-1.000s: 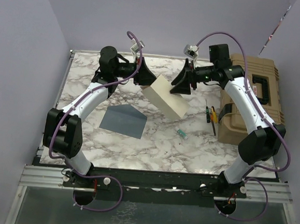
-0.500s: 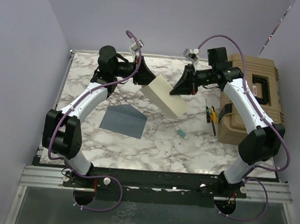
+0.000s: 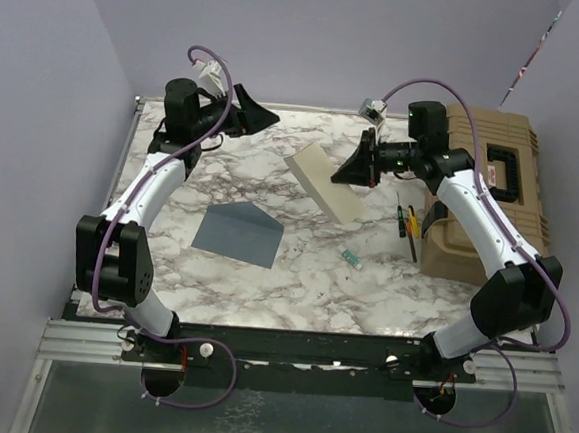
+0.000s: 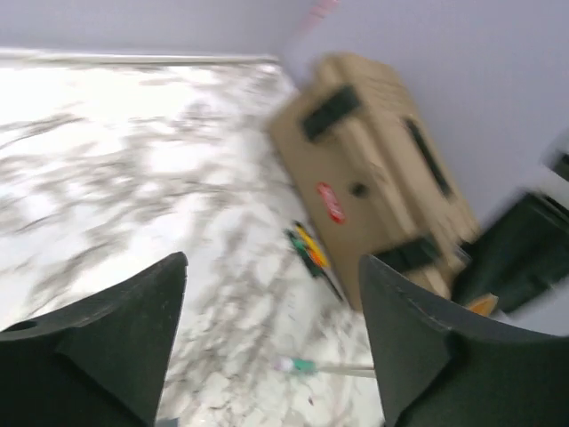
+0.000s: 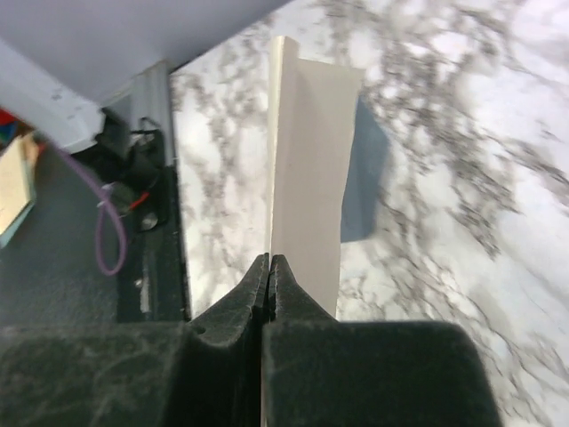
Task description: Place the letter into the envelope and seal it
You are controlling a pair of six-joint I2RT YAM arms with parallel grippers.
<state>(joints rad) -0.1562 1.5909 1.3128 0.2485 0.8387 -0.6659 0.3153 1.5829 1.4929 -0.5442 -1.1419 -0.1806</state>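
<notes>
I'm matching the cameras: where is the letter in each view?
Top external: the letter, middle, pinched by the right gripper.
Left wrist: not clearly in it; the view is blurred.
Right wrist: the letter, centre, rising from the shut jaws.
Shared landmark: the marble table.

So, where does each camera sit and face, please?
Top external: above and behind the robot, looking down on the marble-patterned table; left arm and right arm show.
Left wrist: on the left gripper, looking across the table at the tan plastic tool case; open dark fingers show.
Right wrist: on the right gripper, looking along its shut fingers at the tan paper letter and slate-blue paper envelope.
Shared: top and left wrist, the case; top and right wrist, letter and envelope.
</notes>
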